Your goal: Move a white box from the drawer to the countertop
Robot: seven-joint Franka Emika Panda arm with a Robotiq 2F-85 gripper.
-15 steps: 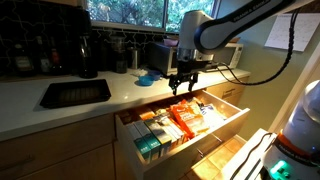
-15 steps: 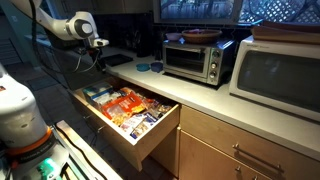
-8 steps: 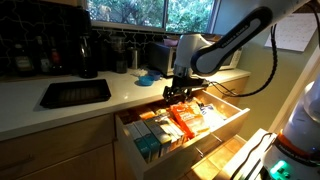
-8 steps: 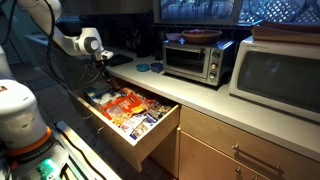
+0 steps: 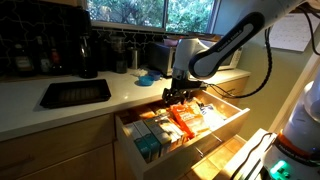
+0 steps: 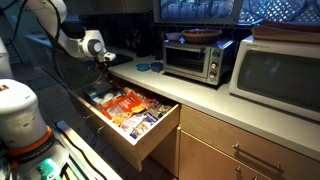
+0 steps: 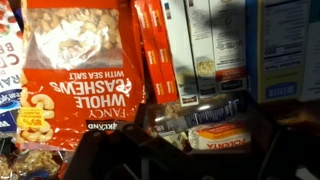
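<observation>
Nothing is delivered yet. The white box (image 7: 178, 50) lies in the drawer (image 5: 200, 140), upper centre of the wrist view, wedged beside orange packets (image 7: 150, 50) and other cartons. My gripper (image 5: 180, 93) hangs over the drawer's rear edge, near the countertop (image 5: 130, 90) lip; the jaws stand fully open. Grasp, lift and placement are all left to do. Side room is scant, and packets and boxes fill the centre of the frame.
</observation>
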